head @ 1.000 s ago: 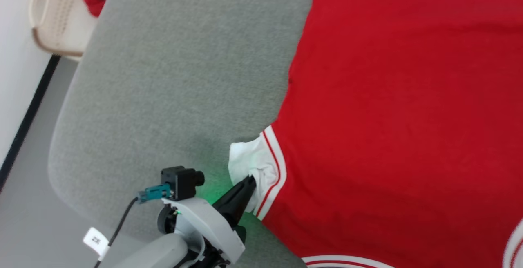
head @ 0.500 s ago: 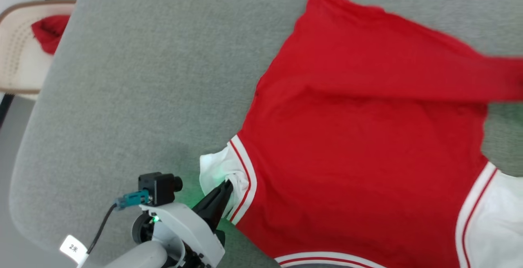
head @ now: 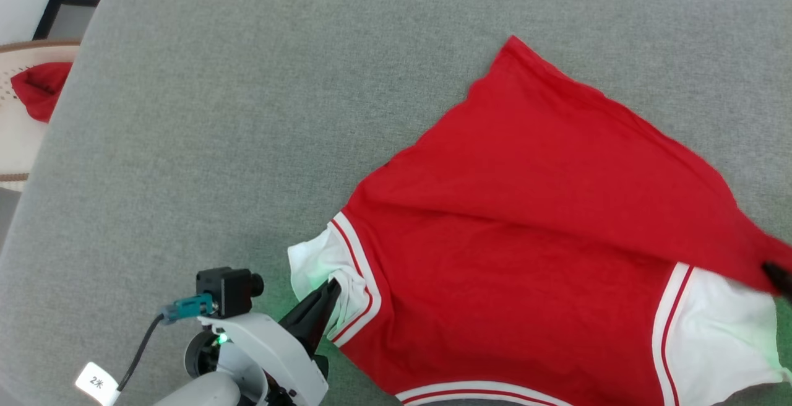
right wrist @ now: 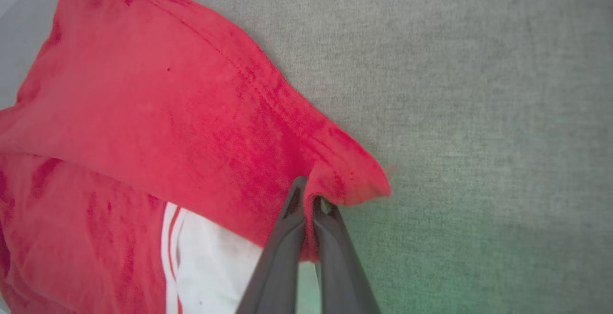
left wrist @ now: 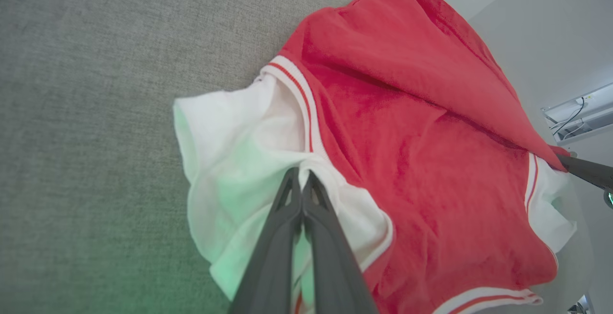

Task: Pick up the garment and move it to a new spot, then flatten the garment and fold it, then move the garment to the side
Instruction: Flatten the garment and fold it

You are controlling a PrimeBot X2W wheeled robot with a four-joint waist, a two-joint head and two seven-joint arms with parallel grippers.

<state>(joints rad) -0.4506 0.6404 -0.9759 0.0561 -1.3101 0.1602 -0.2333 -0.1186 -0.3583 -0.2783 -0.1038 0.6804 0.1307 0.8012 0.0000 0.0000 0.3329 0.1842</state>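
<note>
- Where the pale left arm rises from the bottom edge of the head view, the left tool (head: 333, 287) has its two dark fingers pressed together, pinching bunched white cloth of the left sleeve (head: 309, 260) of the garment (head: 526, 220).
- A small black camera (head: 226, 285) with a teal plug sits on that wrist. A white tag (head: 96, 383) hangs from its cable, and a green glow falls on the sleeve beside the fingers.
- In the left wrist view the closed fingers grip a fold of the white sleeve just beside the white-and-red stripe trim that joins it to the red body.
- The garment lies on the grey table (head: 247, 115), right of the middle in the head view, plain red side up, with a white-and-red striped band along its nearest edge.
- At the right edge of the head view, the right tool (head: 776, 275) is also pressed together, pinching a red corner of the body.
- From that corner a red panel runs in a diagonal fold across the garment and covers the top of the right sleeve (head: 718, 332).
- Farther off, one pointed red corner rests flat on the table.
- Beyond the table's left edge stands a cream perforated basket (head: 15, 146) holding a small red cloth (head: 37, 87), well apart from the garment.
</note>
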